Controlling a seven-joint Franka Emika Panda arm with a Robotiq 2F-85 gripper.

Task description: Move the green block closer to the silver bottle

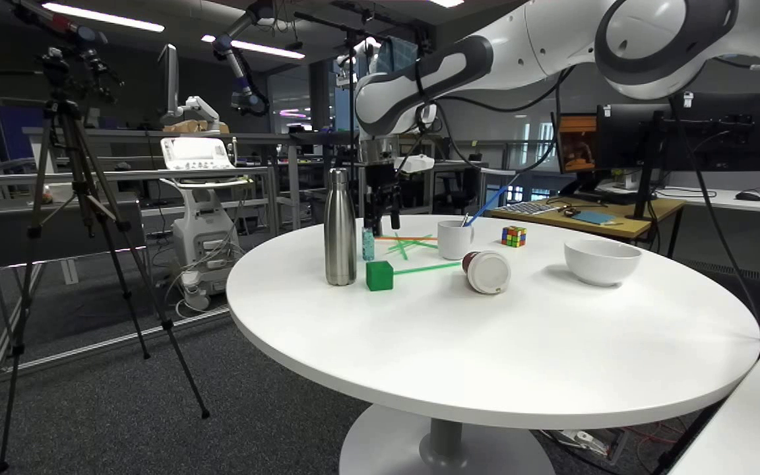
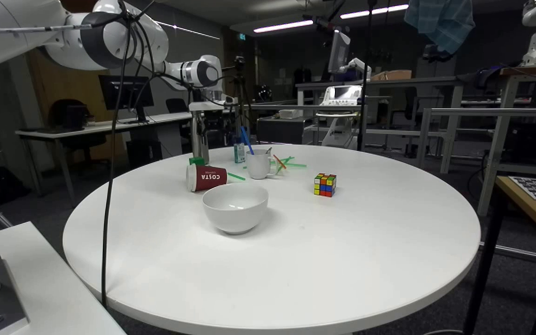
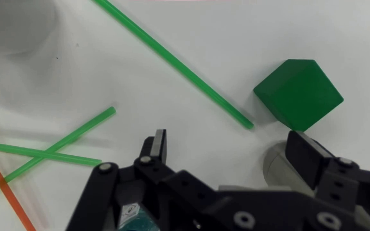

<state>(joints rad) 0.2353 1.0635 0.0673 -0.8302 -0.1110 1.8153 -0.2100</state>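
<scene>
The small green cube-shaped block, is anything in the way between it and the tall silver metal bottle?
Nothing visible stands in the way: on the round white tabletop, an exterior view shows a narrow gap between the green block and the silver bottle. One thin green straw ends beside that gap, not across it.

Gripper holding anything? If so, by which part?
Nothing held: the gripper is open, jaws apart, and the block isn't between them.

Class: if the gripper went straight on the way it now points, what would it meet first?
Pointing down, the gripper would probably meet the table, perhaps the straw beside the block first; depth is unclear.
</scene>
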